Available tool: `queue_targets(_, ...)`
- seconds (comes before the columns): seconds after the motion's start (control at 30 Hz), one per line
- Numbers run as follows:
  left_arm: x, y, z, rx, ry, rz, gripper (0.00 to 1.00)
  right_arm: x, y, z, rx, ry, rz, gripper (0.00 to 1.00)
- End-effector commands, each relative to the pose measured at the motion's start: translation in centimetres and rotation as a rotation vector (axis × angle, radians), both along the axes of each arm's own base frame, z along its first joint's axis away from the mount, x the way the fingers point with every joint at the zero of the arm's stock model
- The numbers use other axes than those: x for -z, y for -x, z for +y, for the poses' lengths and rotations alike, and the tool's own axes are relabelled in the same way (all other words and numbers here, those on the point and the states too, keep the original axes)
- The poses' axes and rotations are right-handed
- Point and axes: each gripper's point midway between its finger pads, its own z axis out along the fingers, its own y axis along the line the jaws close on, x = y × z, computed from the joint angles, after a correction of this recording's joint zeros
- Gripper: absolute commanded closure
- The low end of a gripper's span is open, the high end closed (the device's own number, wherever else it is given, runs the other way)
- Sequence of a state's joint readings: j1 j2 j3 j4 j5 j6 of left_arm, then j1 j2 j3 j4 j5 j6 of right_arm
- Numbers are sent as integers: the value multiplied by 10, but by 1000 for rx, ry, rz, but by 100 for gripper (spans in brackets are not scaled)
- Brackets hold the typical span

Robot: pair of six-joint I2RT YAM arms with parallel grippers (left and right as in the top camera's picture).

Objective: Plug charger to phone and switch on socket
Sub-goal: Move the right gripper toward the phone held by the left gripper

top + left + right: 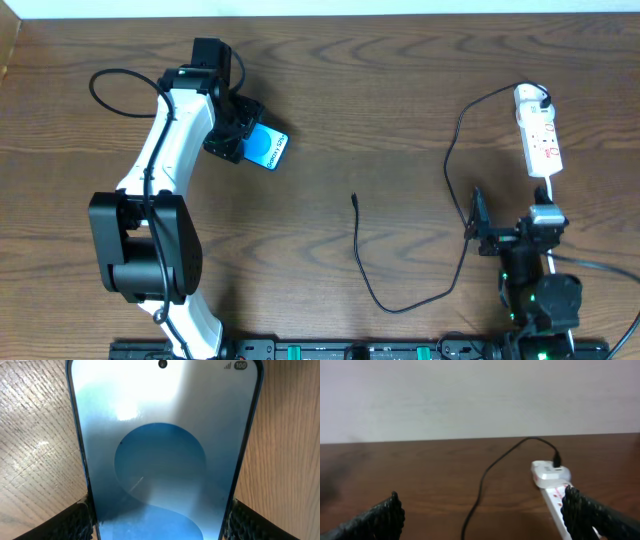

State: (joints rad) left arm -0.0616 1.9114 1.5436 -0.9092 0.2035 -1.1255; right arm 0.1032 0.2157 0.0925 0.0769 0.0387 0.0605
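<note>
- Left claw (160, 521): clenched on the phone (160, 445). The left wrist view shows one ribbed black finger (75, 522) against each long edge of the handset, with the jaws set wide to match its width.
- Phone, close view: the screen faces the wrist camera. It shows a blue rounded shape under white glare, a punch-hole lens at the top centre and a "100" indicator at the upper right. Black edges frame the screen.
- Phone, overhead view: the handset sits at the left half of the counter (400, 80), skewed to the counter edges. Whether it rests on the wood or is raised cannot be told.
- Right claw (481, 497): released, jaws spread fully, nothing between them. It is held well above the counter at the right.
- Charger cable (356, 225): the plug tip (354, 198) lies free at mid-counter, well apart from the phone. The cable loops toward the near edge, then climbs past the right claw.
- Adapter (550, 474): white, seated in the far end of the power strip (556, 502), with the cable entering from above.
- Power strip: white with red marks, at the far right of the counter. Switch position cannot be told.
</note>
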Motion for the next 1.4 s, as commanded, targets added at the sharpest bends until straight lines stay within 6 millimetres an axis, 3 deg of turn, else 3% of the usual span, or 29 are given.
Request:
queue_targets(0.0,-15,-3,2,-8,-5,-39,93,-26,-11,10,-54,-12,20,1)
queue_targets(0.17,-15,-2,2,-8,-5,-38,93,-38,-45,36,-179,-19,162,1)
queue_targets(0.4,-15,-2,1,-7,1,-38,92,-23,-100,103,-541,-123,482,1)
queue_targets(0.53,-15,-2,0,-6,5,-38,93,-20,-124,142,-792,-214,526,1)
queue_targets(0.73,-16,-2,-7,3,45,-35,92,12,-163,150,-807,-246,507,1)
queue_targets(0.97,-16,-1,-7,-39,55,-24,92,41,-173,154,-667,-695,761,1)
queue_targets(1.37,-18,2,-22,-159,142,18,93,58,-161,180,-529,-964,982,1)
